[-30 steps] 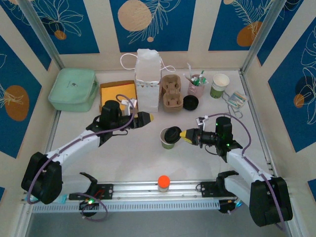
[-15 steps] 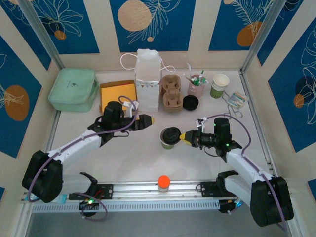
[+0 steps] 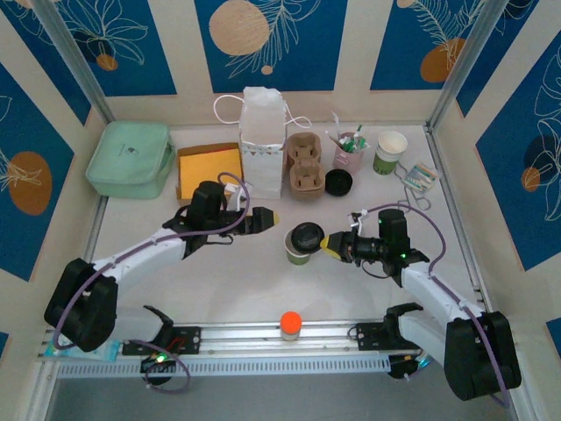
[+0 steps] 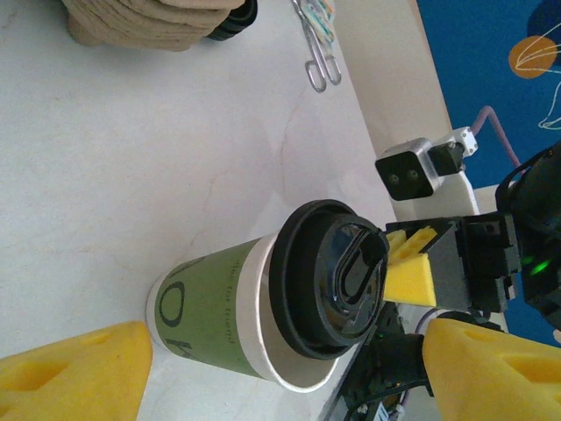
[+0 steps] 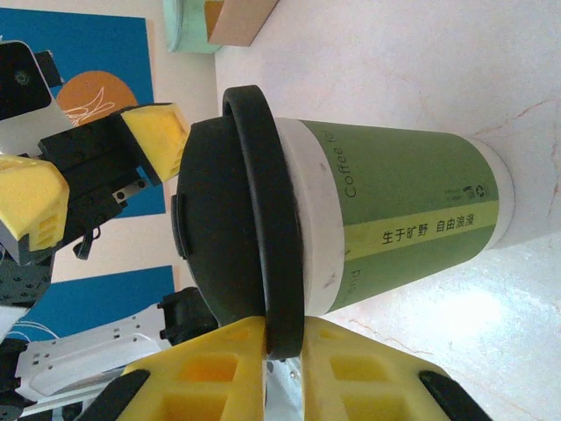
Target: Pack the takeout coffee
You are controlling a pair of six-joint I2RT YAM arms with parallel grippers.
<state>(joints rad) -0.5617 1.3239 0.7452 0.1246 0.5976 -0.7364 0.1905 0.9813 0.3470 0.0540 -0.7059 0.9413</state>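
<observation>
The takeout coffee (image 3: 301, 245), a green paper cup, stands mid-table with its black lid (image 3: 306, 236) sitting askew on the white rim. In the right wrist view the lid (image 5: 237, 219) is edge-on, and my right gripper (image 5: 285, 338) has its yellow pads pinched on the lid's rim. From above, the right gripper (image 3: 327, 243) touches the cup's right side. My left gripper (image 3: 268, 216) hangs open just left of the cup, apart from it. The cup (image 4: 223, 320) lies ahead between the spread fingers of the left gripper (image 4: 285, 355).
Along the back stand a white paper bag (image 3: 261, 140), a cardboard cup carrier (image 3: 304, 167), a spare black lid (image 3: 338, 181), a pink cup of sticks (image 3: 348, 151) and a lidless green-and-white cup (image 3: 390, 151). A mint case (image 3: 130, 158) and a yellow box (image 3: 209, 168) lie back left.
My left gripper has slid right, closer to the cup. The right gripper has hardly moved sideways, with the lid's rim between its pads.
</observation>
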